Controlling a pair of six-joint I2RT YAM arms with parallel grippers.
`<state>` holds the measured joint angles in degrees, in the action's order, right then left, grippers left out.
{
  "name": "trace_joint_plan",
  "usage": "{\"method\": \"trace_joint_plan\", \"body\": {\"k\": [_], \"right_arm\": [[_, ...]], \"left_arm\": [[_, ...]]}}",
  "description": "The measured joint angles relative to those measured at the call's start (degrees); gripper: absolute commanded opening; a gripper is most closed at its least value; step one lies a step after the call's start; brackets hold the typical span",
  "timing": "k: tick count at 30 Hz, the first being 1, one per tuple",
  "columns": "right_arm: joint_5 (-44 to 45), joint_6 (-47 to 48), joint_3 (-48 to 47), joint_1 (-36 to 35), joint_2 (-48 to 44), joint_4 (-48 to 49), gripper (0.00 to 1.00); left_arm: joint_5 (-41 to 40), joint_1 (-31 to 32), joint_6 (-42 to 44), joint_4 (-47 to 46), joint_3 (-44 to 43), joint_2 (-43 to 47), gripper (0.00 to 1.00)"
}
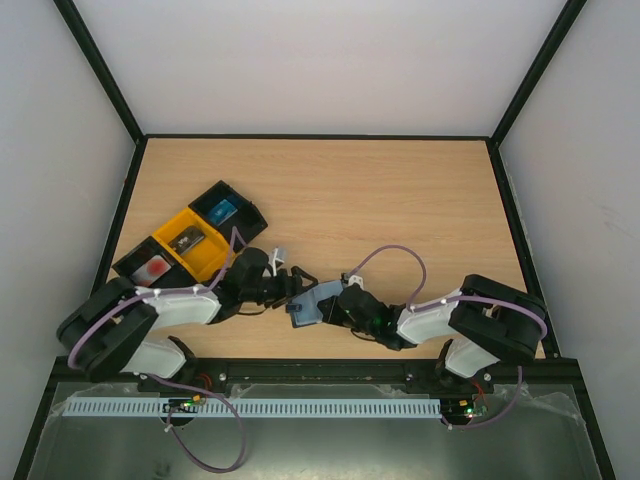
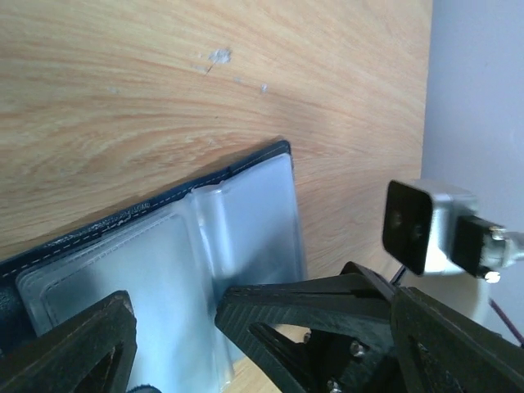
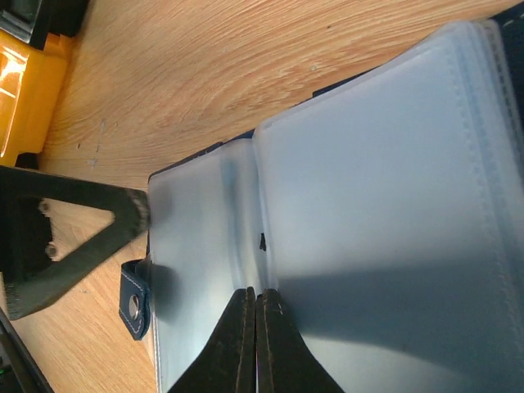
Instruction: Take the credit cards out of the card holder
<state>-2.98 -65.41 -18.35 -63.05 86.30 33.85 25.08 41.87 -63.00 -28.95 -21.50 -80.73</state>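
Observation:
The dark navy card holder (image 1: pixel 303 306) lies open on the table between my two grippers, its pale clear sleeves facing up. It fills the right wrist view (image 3: pixel 368 205), closure tab (image 3: pixel 133 300) at its left edge, and shows in the left wrist view (image 2: pixel 147 246). My right gripper (image 3: pixel 255 296) is shut, tips on the fold between two sleeves; it shows in the top view (image 1: pixel 332 306). My left gripper (image 2: pixel 170 321) is open, fingers astride the holder's edge (image 1: pixel 289 284). A blue card (image 1: pixel 222 208) and a pinkish-red card (image 1: pixel 152 268) lie in trays. I cannot tell whether the sleeves hold a card.
Three open tray boxes stand in a diagonal row at the left: black (image 1: pixel 240 200), yellow (image 1: pixel 205 255), black (image 1: pixel 130 262). The yellow one holds a greyish item (image 1: pixel 187 240). The table's near edge runs just below the grippers. A black frame borders the table.

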Motion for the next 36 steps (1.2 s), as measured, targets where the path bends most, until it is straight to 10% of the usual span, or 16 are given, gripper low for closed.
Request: {"method": "trace_joint_plan", "body": {"k": [36], "right_arm": [[-0.02,-2.10,0.57,-0.09,0.81,2.78,0.02]], "left_arm": [[-5.22,2.84,0.92,12.11,-0.11,11.69,0.88]]}}
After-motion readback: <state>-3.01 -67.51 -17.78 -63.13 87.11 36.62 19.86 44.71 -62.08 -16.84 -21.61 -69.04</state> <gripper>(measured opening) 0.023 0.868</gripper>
